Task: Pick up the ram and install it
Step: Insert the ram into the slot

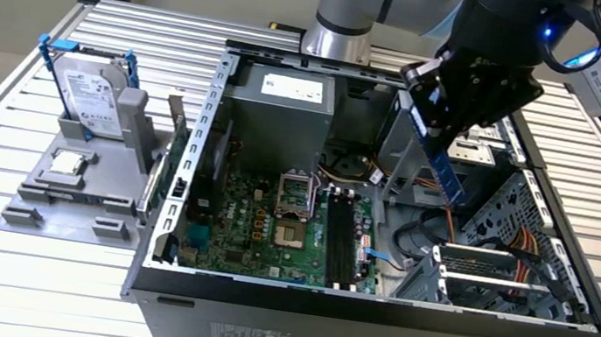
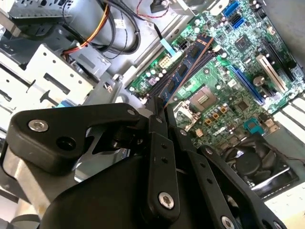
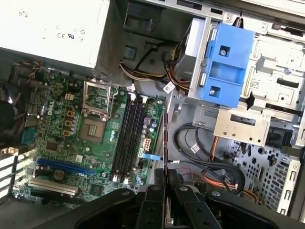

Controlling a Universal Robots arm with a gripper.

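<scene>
The ram [image 1: 448, 173] is a slim bluish stick hanging tilted from my gripper [image 1: 435, 134], which is shut on its upper end above the open computer case [image 1: 375, 307]. It hovers over the case's right half in the exterior view, to the right of the black motherboard slots [image 1: 340, 240] and well above them. In the second wrist view the ram [image 2: 188, 64] runs out from the gripper [image 2: 159, 105] across the slots. In the first wrist view the ram [image 3: 164, 138] shows edge-on ahead of the gripper [image 3: 164, 180], beside the slots [image 3: 128, 136].
A grey stand at the exterior view's left holds a silver hard drive [image 1: 92, 95] in a blue frame and a small square chip [image 1: 66, 160]. Inside the case are the power supply [image 1: 281, 99], CPU socket [image 3: 95, 126], blue drive bracket [image 3: 226, 64], cables [image 3: 200, 157] and a fan [image 2: 252, 160].
</scene>
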